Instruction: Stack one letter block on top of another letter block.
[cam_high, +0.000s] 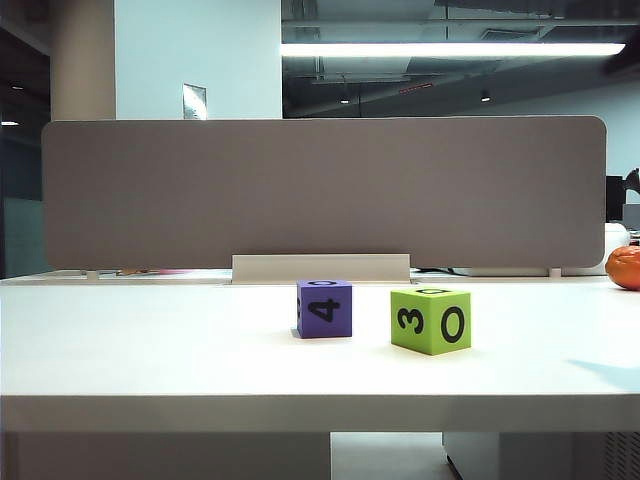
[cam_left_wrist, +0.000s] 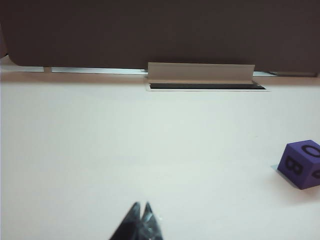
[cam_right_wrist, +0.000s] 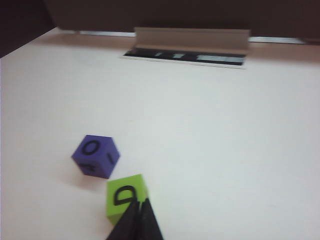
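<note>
**Jaws shut, approach under way, nothing held**

Both pairs of jaws are pressed together and empty. In the right wrist view the right gripper (cam_right_wrist: 136, 222) hangs high up, still well away from the green block (cam_right_wrist: 125, 196), seemingly without touching it, though the picture is soft. The left gripper (cam_left_wrist: 141, 222) sits over bare table (cam_left_wrist: 100, 150), well apart from the purple block (cam_left_wrist: 301, 164).

Reaching looks like the step in hand; next the right jaws must spread and straddle the green cube's flat sides.

Both cubes are matte and sharp-edged, black characters printed on their faces, standing near each other at the exterior view's centre. Beyond them stand a smooth grey partition (cam_high: 320, 190) and an orange object (cam_high: 626, 266) at the right edge.
</note>
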